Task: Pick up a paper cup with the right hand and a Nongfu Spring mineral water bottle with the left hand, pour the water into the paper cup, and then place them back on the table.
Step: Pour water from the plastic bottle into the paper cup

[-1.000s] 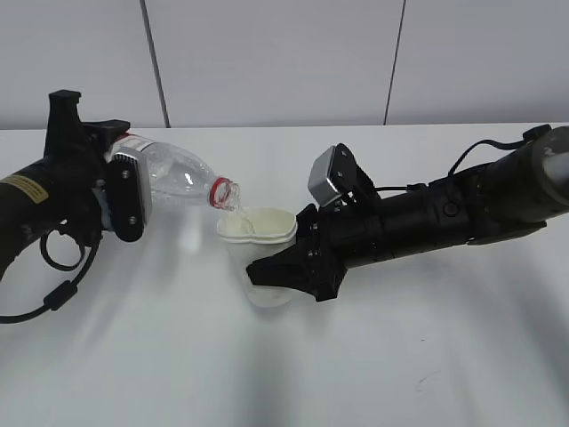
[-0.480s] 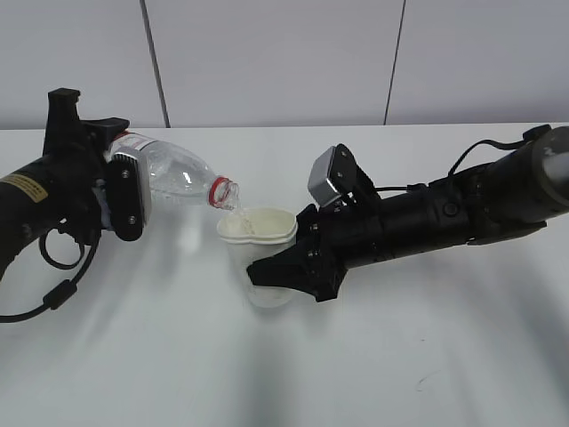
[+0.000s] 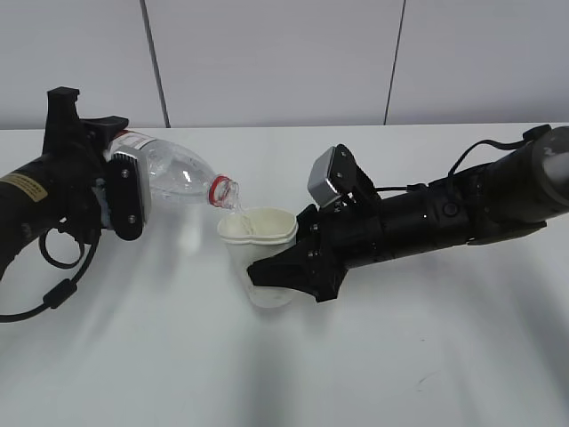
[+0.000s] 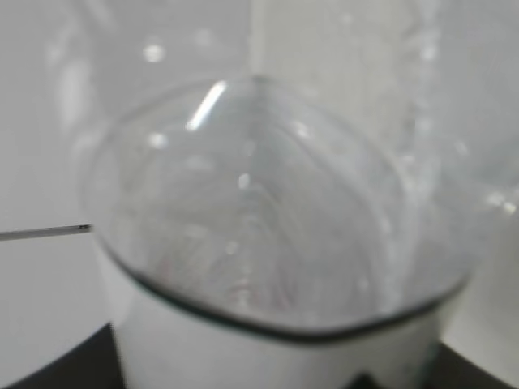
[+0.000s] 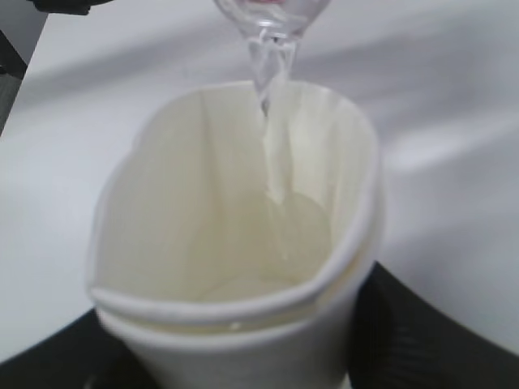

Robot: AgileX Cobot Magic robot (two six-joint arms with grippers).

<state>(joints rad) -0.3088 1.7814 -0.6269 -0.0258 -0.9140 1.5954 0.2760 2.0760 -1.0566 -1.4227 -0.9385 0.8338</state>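
Observation:
My left gripper (image 3: 124,200) is shut on the clear water bottle (image 3: 178,178), which lies tilted with its red-ringed mouth over the paper cup (image 3: 258,253). A thin stream of water runs from the mouth into the cup. My right gripper (image 3: 289,271) is shut on the white paper cup and holds it upright, squeezed out of round, above the table (image 3: 400,356). The right wrist view shows the cup (image 5: 243,243), its cream inside and the water falling in. The left wrist view is filled by the blurred bottle (image 4: 259,211).
A white wall with dark vertical seams stands behind the table's far edge. My two black arms lie low over the table at left and right.
Almost nothing has moved. The bottle stays tilted over the cup and water keeps running into it.

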